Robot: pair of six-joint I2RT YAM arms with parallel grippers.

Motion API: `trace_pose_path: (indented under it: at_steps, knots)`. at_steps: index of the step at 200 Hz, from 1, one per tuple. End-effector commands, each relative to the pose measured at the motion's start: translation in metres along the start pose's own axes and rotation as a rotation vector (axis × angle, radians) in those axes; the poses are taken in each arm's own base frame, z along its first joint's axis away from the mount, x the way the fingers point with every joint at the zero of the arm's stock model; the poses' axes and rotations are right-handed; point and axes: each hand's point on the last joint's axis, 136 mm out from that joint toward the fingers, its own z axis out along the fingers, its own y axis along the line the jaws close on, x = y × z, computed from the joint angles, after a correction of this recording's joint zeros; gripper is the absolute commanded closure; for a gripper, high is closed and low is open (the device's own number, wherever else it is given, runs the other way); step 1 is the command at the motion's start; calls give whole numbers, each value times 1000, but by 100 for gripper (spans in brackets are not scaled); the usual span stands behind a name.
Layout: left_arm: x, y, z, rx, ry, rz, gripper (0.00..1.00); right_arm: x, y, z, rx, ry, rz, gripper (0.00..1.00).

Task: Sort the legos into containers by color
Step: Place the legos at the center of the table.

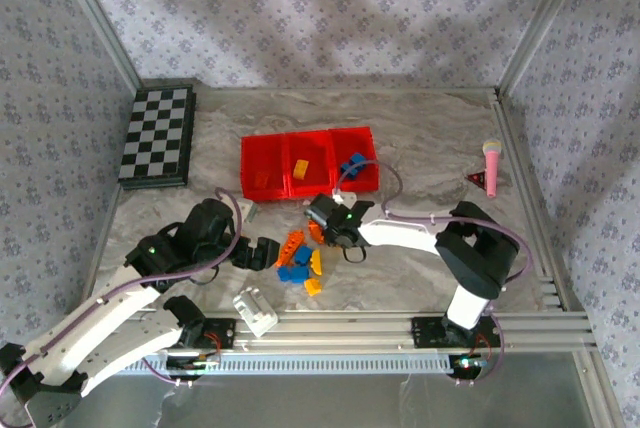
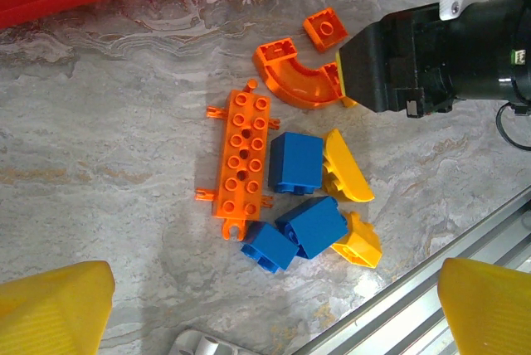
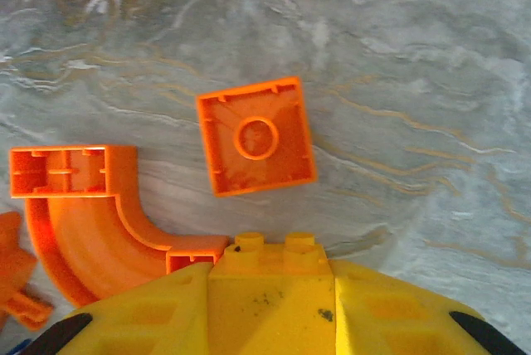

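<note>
Far-left corner: checkered board (image 1: 155, 136), out of the way. Toward the near edge, left of middle: left hand (image 1: 262, 253), spread open and empty, facing the legos (image 1: 300, 258), probably to take one next. Just beside, at the near edge: white block (image 1: 255, 310), to be skirted. Among the legos: orange plate (image 2: 242, 156), blue bricks (image 2: 296, 162) and yellow curve (image 2: 347, 168), touching, so awkward to lift singly. Over their far side: right hand (image 1: 320, 228), clamped on a yellow brick (image 3: 270, 289), likely bound for the bins (image 1: 310, 138) just behind. Orange arch (image 3: 83, 214) and square (image 3: 255, 135) underneath. Toward the right edge: pink microphone (image 1: 492, 163), well apart.
</note>
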Motion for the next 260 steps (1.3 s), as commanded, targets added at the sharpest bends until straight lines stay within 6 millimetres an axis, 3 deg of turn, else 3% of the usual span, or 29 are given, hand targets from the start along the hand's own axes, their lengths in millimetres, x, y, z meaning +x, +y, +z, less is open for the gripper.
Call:
trace_pose_path:
  at_steps: [1,60,123,260]
  knots:
    - [-2,-1,-1,4,-13,18,0,6,-1,3,24,35,-35,64]
    - [-2,-1,-1,2,-13,17,0,-3,7,-14,2,15,-63,51]
    - [-2,-1,-1,4,-14,17,0,-4,6,-26,-19,8,-64,52]
    - [-2,-1,-1,2,-16,16,0,18,-17,-8,45,99,-41,54]
